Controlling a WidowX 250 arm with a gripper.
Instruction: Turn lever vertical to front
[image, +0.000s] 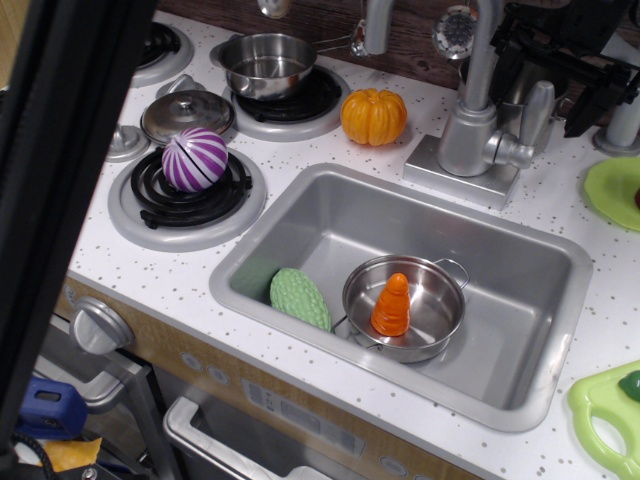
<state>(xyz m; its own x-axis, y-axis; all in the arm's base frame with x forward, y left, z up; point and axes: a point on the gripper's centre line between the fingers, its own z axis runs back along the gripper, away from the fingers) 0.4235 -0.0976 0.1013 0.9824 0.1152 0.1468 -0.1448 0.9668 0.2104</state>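
The lever is a short silver-grey paddle handle on the right side of the faucet base. It stands upright and leans slightly back, with its pivot stub at the bottom. The tall curved spout pipe rises just to its left. My black gripper hangs at the top right, just above and behind the lever's tip. It looks open, with one finger to the lever's left and one to its right, not touching it. Part of the gripper is cut off by the frame edge.
The sink below holds a steel pot with an orange carrot and a green scrubber. An orange pumpkin sits left of the faucet. A purple striped ball and a pot sit on the stove burners. Green plates lie at the right.
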